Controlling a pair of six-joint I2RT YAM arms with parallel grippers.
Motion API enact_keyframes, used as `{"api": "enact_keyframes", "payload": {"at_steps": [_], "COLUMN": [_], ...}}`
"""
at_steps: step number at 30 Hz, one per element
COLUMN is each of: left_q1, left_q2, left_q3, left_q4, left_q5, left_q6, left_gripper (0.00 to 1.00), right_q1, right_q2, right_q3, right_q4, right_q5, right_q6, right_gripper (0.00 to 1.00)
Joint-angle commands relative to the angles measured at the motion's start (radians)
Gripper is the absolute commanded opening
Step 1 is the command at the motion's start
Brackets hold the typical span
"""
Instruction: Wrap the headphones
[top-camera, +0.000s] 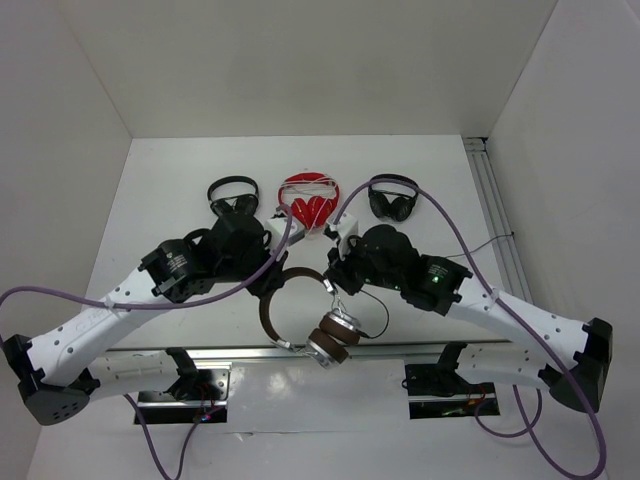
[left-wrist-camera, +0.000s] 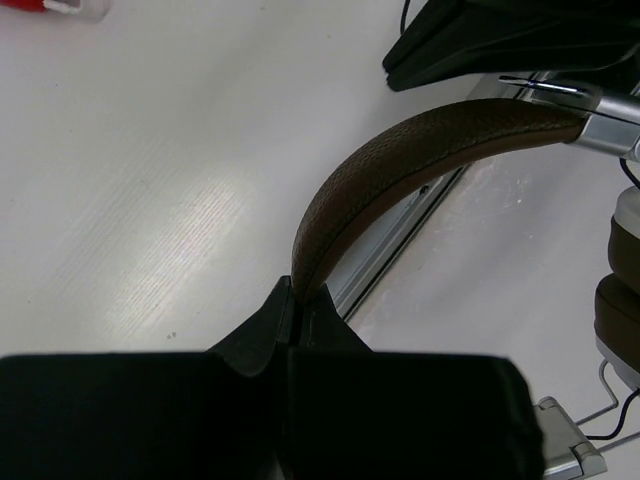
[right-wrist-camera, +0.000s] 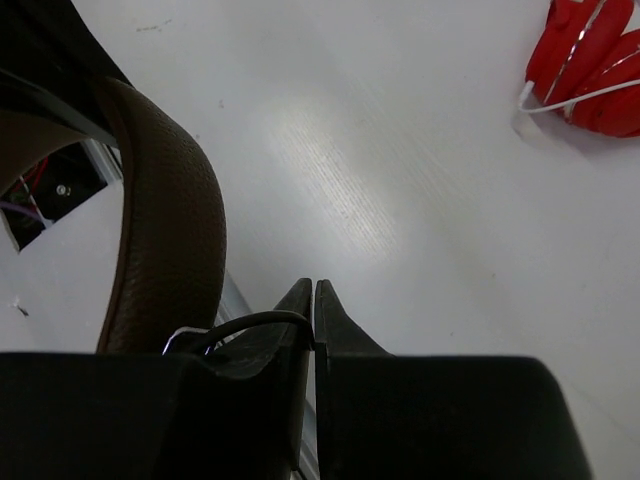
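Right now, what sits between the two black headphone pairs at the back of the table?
The red headphones lie between them; the top view shows it.

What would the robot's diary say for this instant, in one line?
left gripper shut on headband | right gripper shut on cable | headphones between arms | cable hangs loose, not wrapped

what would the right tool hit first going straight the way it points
probably just the bare table; the right tool aims between the brown headband and the red pair, though depth is unclear
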Motion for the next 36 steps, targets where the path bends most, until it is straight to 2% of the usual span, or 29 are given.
{"api": "enact_keyframes", "payload": {"at_steps": [1, 7, 10, 16, 19, 24, 31, 36], "left_q1": [-0.005, -0.014, -0.014, -0.014, -0.014, -0.014, -0.014, -0.014], "left_q2": [-0.026, -0.026, -0.026, -0.098, -0.137, -0.236, -0.272, -0.307], "left_q3": [0.031, 0.022, 0.022, 0.022, 0.012, -0.029, -0.038, -0.06], "left_q4": [0.069, 0.078, 0.078, 0.088, 0.098, 0.167, 0.179, 0.207], "left_q5": [0.098, 0.18, 0.192, 0.035, -0.06, -0.084, -0.147, -0.243], "left_q6": [0.031, 0.041, 0.05, 0.028, 0.004, -0.015, -0.036, -0.079], "left_gripper": [0.0, 0.0, 0.0, 0.0, 0.0, 0.0, 0.0, 0.0], "right_q1": [0.052, 0.181, 0.2, 0.2, 0.2, 0.2, 0.181, 0.161], "right_q2": [0.014, 0.049, 0.08, 0.071, 0.071, 0.071, 0.061, 0.017], "right_q3": [-0.017, -0.028, -0.005, -0.026, -0.037, -0.037, -0.037, -0.098], "right_q4": [0.066, 0.087, 0.087, 0.105, 0.125, 0.144, 0.182, 0.295], "right_q5": [0.05, 0.17, 0.19, 0.19, 0.165, 0.142, 0.153, 0.139], "right_q6": [-0.011, -0.029, -0.029, -0.039, -0.039, -0.039, -0.029, -0.019], "right_gripper": [0.11, 0.12, 0.12, 0.13, 0.2, 0.28, 0.39, 0.46]}}
